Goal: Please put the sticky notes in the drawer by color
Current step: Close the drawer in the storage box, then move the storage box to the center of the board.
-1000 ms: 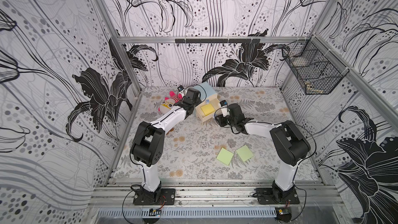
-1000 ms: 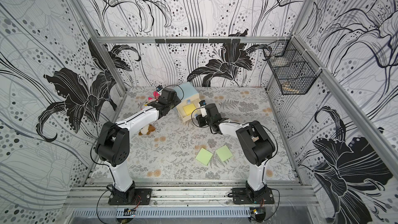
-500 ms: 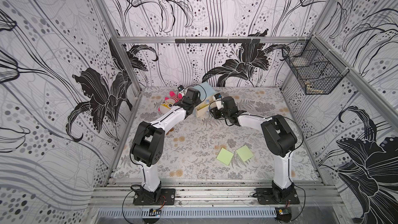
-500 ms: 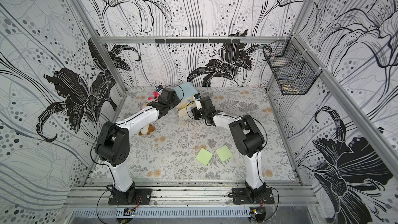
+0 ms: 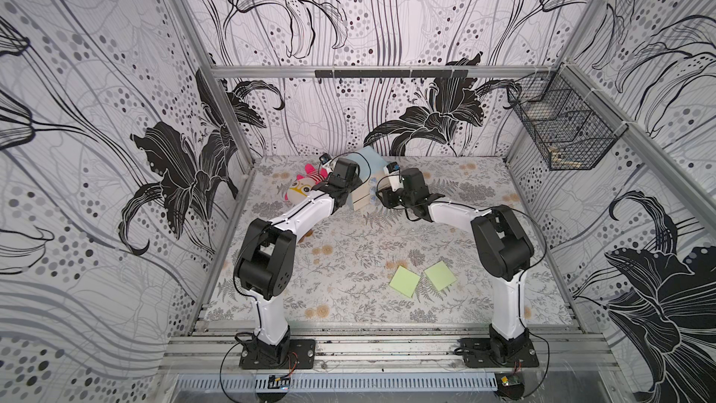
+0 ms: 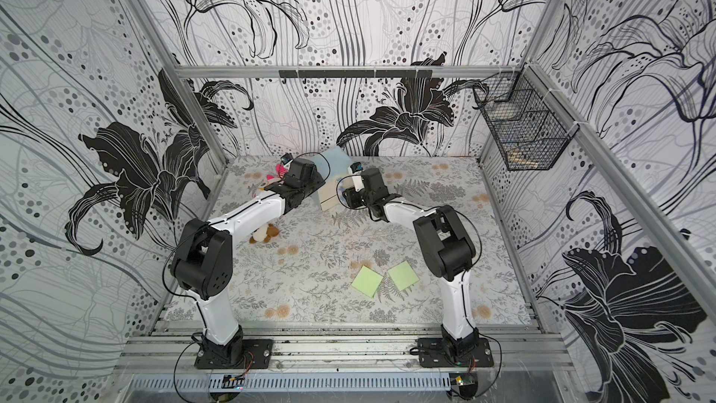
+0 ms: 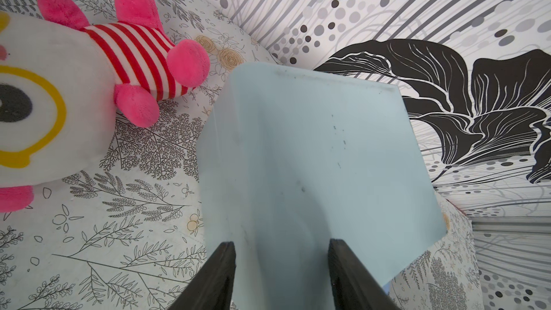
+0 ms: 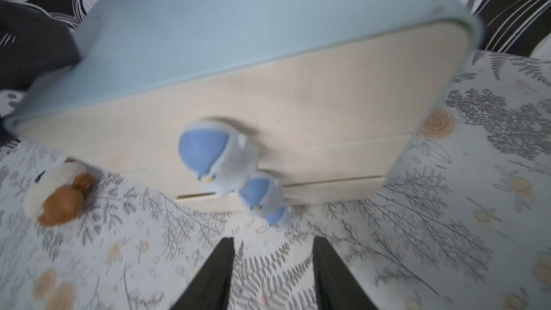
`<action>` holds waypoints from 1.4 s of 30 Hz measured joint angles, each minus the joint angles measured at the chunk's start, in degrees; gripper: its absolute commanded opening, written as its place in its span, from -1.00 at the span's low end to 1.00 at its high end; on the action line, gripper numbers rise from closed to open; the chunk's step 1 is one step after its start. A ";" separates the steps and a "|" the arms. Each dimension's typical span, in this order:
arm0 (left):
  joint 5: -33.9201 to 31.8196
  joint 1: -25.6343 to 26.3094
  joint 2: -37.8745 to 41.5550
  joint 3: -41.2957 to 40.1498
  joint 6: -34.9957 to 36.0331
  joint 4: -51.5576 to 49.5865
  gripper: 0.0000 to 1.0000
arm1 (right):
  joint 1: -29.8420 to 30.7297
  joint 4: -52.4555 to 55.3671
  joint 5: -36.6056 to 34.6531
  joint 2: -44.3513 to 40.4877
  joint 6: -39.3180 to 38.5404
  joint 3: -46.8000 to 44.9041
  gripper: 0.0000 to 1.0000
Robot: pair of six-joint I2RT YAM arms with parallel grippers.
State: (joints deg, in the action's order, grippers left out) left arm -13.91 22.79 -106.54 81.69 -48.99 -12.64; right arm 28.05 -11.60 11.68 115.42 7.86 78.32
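Your left tool point(image 7: 281, 246) has its jaws apart. One finger sits near the side edge of the chest point(image 5: 370, 162) and the other over its pale-blue top. Nothing is clamped between them, and the wrist view does not show whether either finger presses on the chest.

The chest stands at the back of the surface point(image 5: 348, 250), between your two arms, with its cream front turned toward the right tool point(image 8: 272, 241). That tool is apart too and holds nothing. It hangs low over the surface just in front of the chest. The three blue knobs point(image 8: 217, 159) are just beyond its fingertips, not between them. This wrist view is blurred, but all three drawer fronts look pushed in flush, with only thin seams between them.

The two green notes point(image 5: 404, 282) lie flat on the surface, well apart from the chest and near the right arm's base. In both top views they sit side by side, each turned at an angle, with their corners nearly meeting point(image 6: 403, 275).

A pink-and-white plush point(image 7: 59, 84) with a red-striped body lies just beside the chest on the left arm's side. A small toy point(image 8: 59, 195), brown and white, lies near the chest's lower corner, and in a top view it sits partly under the left arm. A black wire basket point(image 5: 561, 129) hangs on the right wall.
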 measured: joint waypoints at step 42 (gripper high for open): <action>10.73 -2.01 -3.30 -0.94 5.20 10.71 0.41 | -10.67 30.77 23.87 21.05 4.92 46.62 0.13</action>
State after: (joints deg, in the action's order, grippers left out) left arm -3.18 20.78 -109.84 80.75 -43.79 -1.93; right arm 17.39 19.18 35.55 136.46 12.78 124.95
